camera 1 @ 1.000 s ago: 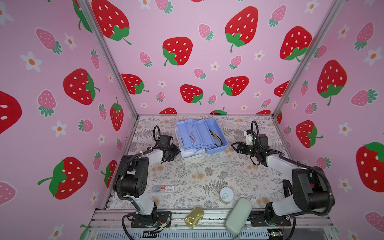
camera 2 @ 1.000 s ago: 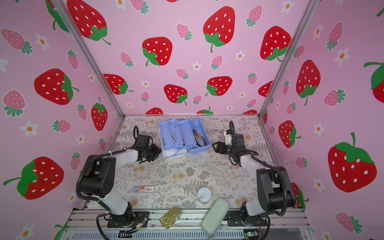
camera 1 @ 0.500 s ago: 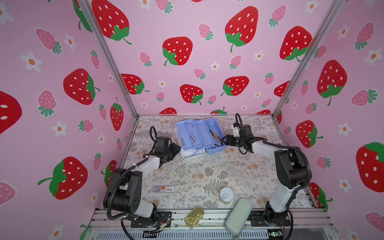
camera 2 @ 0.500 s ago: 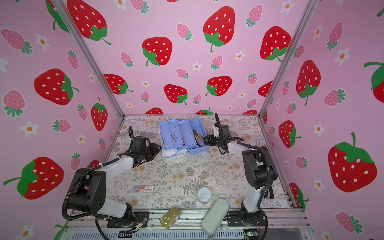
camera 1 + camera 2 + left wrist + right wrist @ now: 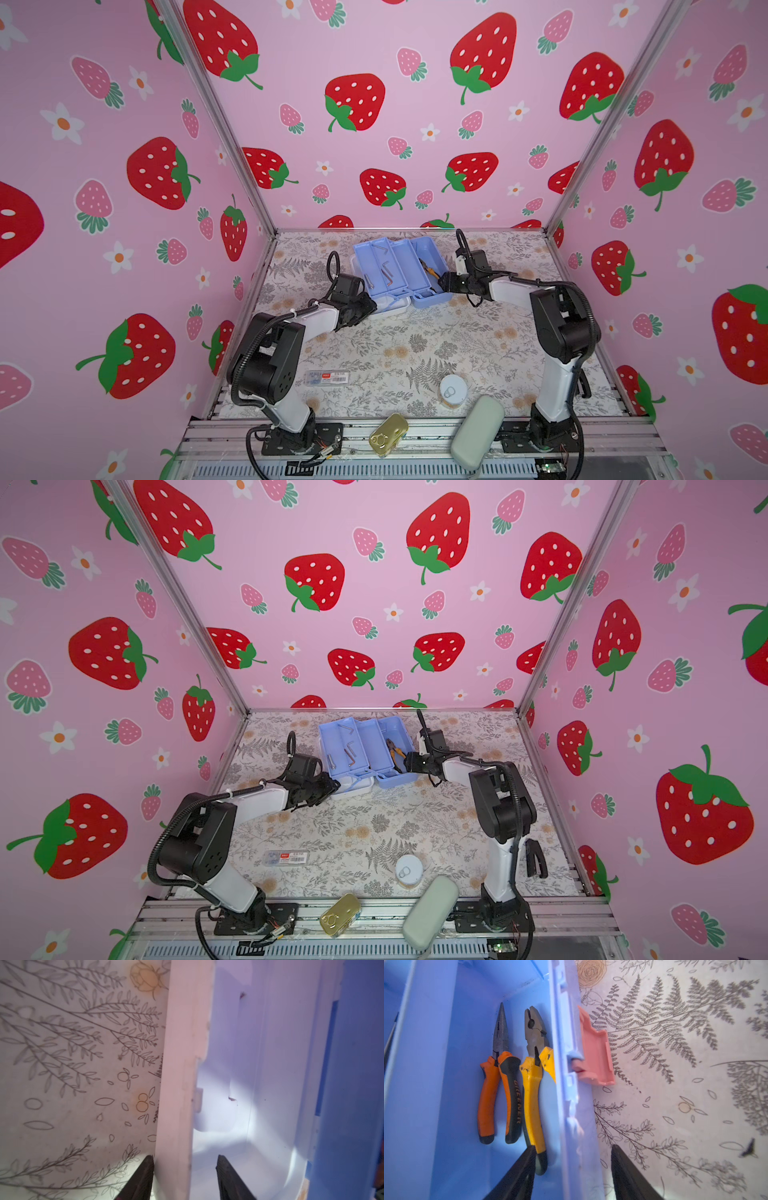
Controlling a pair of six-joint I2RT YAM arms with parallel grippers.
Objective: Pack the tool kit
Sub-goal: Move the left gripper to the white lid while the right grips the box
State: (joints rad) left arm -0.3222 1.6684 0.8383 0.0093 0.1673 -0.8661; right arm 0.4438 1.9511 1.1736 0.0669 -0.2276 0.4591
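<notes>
At the back of the desk (image 5: 395, 353), the tool kit (image 5: 399, 270) is seen lying open, trays spread. The left gripper (image 5: 184, 1159) is held apart astride the white lid (image 5: 178, 1064) rim, the right gripper (image 5: 572, 1147) apart astride the blue base (image 5: 566, 1105) wall near the pink latch (image 5: 596, 1057); neither wall is clamped. 2 tools are laid inside: long-nose pliers (image 5: 497, 1084) and combination pliers (image 5: 532, 1084).

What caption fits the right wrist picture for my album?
Open right gripper straddles a wall of the tool kit, beside orange pliers, yellow pliers and the pink latch.
</notes>
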